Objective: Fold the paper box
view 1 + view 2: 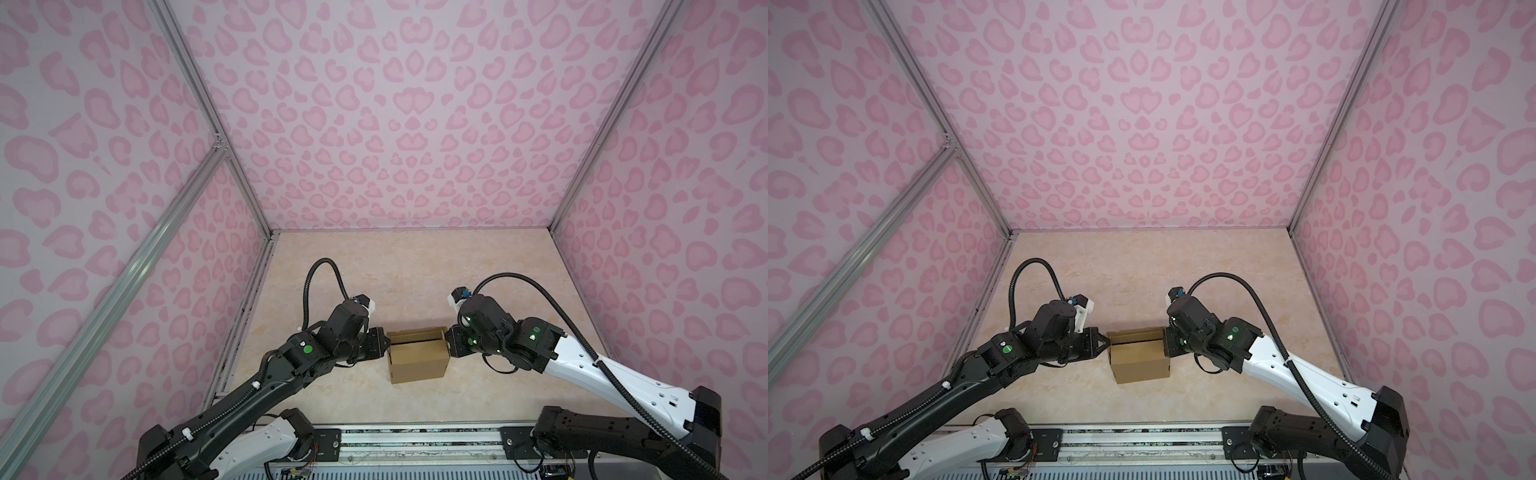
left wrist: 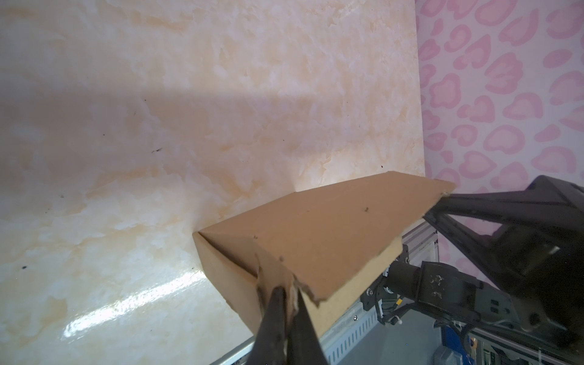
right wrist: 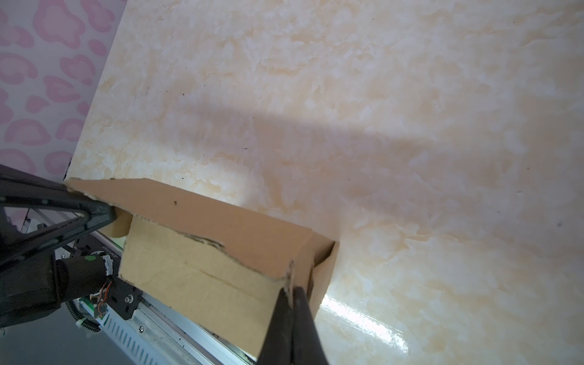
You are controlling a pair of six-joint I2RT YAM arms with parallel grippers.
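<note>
The paper box (image 1: 419, 361) is held up above the marbled tabletop (image 1: 415, 266), over its near half and about midway between the two arms. In both top views (image 1: 1139, 363) it is showing as a partly folded shell of plain brown cardboard. Its front panel is facing the camera head and a rear panel is standing behind it. A narrow dark slot is running between the two panels along the top. Only shadow and the box's own inner cardboard are showing in that slot, and whatever is lying deeper inside cannot be told.

The left end effector (image 1: 387, 341) is reaching in from the side and meeting the box at its upper left corner. In the left wrist view its fingers (image 2: 275, 316) are pressing close together on a frayed, torn bit of cardboard at that corner of the box (image 2: 316, 234), so it is holding the box with a narrow closure.

The right end effector (image 1: 446, 334) is coming in from the opposite side at the upper right corner. In the right wrist view its fingers (image 3: 303, 316) are squeezing almost tip to tip on the ragged edge where two panels of the box (image 3: 221, 227) are meeting, so it too is pinching the cardboard.

Each wrist view is also catching the other arm's end effector touching the far end of the same long panel: the right one (image 2: 439, 202) and the left one (image 3: 109, 215). The box is spanning the gap between the two, with pink patterned walls (image 1: 395, 124) surrounding the tabletop.
</note>
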